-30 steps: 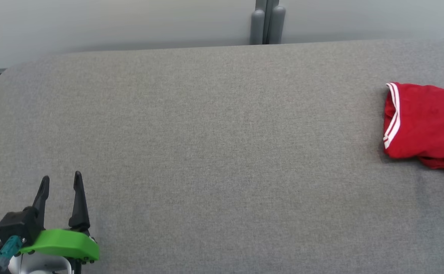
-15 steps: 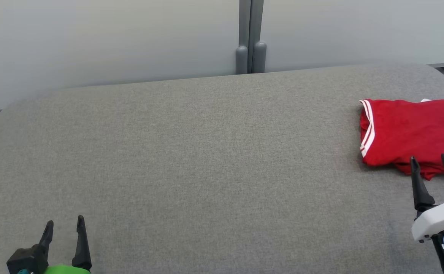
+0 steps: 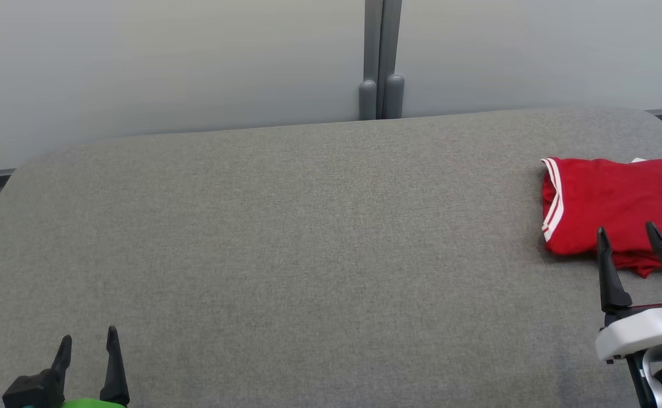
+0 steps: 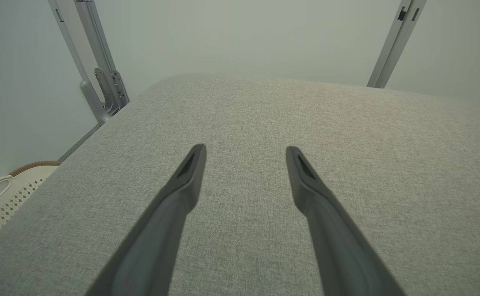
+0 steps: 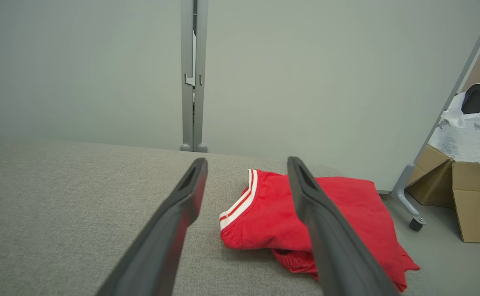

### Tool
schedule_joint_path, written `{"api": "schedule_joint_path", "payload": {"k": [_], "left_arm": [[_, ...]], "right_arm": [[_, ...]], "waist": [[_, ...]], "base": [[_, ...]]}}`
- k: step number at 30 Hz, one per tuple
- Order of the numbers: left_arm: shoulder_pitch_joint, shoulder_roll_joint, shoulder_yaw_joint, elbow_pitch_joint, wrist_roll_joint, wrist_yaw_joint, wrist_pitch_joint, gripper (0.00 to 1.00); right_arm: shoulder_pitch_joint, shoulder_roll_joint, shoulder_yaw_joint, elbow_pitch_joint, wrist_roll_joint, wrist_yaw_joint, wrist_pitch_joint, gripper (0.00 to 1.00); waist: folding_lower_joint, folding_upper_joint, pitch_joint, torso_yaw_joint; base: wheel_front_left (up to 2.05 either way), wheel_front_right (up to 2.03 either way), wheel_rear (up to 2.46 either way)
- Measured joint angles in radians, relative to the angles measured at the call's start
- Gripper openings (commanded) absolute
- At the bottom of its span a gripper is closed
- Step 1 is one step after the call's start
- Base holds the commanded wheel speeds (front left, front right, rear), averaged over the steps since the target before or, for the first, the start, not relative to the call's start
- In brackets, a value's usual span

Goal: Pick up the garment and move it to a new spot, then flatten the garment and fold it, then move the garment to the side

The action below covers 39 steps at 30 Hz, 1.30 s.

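The garment point(image 3: 620, 209) is red with white stripes along one hem, folded into a bundle at the far right of the grey padded table point(image 3: 308, 238); it also appears in the right wrist view point(image 5: 338, 213). My right gripper point(image 3: 627, 229) hovers open just in front of the garment's near edge, apart from it, with nothing between its fingers. In its own wrist view the right gripper point(image 5: 246, 160) frames the striped hem. My left gripper point(image 3: 88, 337) stands open at the lower left over bare table, and its wrist view shows the left gripper point(image 4: 245, 149) empty.
Pale partition panels with a grey post point(image 3: 381, 62) stand behind the table. A cardboard box point(image 5: 466, 193) with plastic wrap sits on the floor past the table's right end. A white perforated basket point(image 4: 1, 197) lies beyond the table's left end.
The head camera has tilted up and shifted, so the whole picture moved. The right gripper has come into view and edged up toward the garment's near edge. Both grippers stay open.
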Motion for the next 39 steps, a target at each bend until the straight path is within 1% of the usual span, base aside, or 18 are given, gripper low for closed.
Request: {"api": "schedule_joint_path", "payload": {"k": [1,2,3,9,16,21,23,26,39], "left_arm": [[0.000,-0.001,0.000,-0.002,0.004,0.000,0.000,1.00],[0.000,-0.004,-0.001,-0.007,0.004,0.000,0.000,0.00],[0.000,-0.007,-0.002,-0.015,0.006,-0.005,0.000,0.00],[0.008,-0.048,-0.010,0.043,0.002,-0.004,0.003,0.00],[0.007,-0.054,0.006,0.055,-0.050,-0.012,0.033,0.00],[0.004,-0.057,0.022,0.062,-0.118,-0.023,0.055,0.00],[0.001,-0.058,0.025,0.063,-0.152,-0.027,0.064,0.00],[-0.009,-0.061,0.028,0.065,-0.178,-0.035,0.074,0.00],[-0.034,-0.066,0.049,0.071,-0.320,-0.061,0.125,0.00]], "right_arm": [[0.000,0.008,-0.001,-0.014,-0.010,0.000,0.000,1.00],[0.000,0.014,-0.002,-0.028,-0.018,0.000,0.000,0.00],[0.000,0.023,-0.006,-0.039,-0.023,0.000,0.000,0.00],[0.034,0.086,0.020,0.016,-0.022,0.002,0.003,0.00],[0.040,0.098,0.012,0.021,0.035,0.014,0.012,0.00],[0.039,0.104,0.002,0.024,0.108,0.028,0.028,0.00],[0.038,0.108,-0.001,0.025,0.145,0.028,0.034,0.00],[0.037,0.117,-0.008,0.027,0.201,0.037,0.048,0.00],[0.017,0.143,-0.044,0.048,0.364,0.065,0.092,0.00]], "waist": [[0.0000,0.0000,0.000,0.003],[0.0000,0.0000,0.000,0.007],[0.0000,0.0000,0.000,0.012],[0.0000,0.0000,0.000,0.013],[0.0000,0.0000,0.001,0.012],[0.0000,0.0000,0.003,0.012],[0.0000,0.0000,0.003,0.012],[0.0000,0.0000,0.004,0.013],[0.0001,0.0000,0.008,0.014]], "base": [[0.00,0.00,0.00],[0.00,0.00,0.00],[0.00,0.00,0.00],[0.00,0.00,0.00],[0.00,0.00,0.00],[0.00,0.00,0.00],[0.00,0.00,0.00],[0.00,0.00,0.00],[0.00,0.00,0.00]]}}
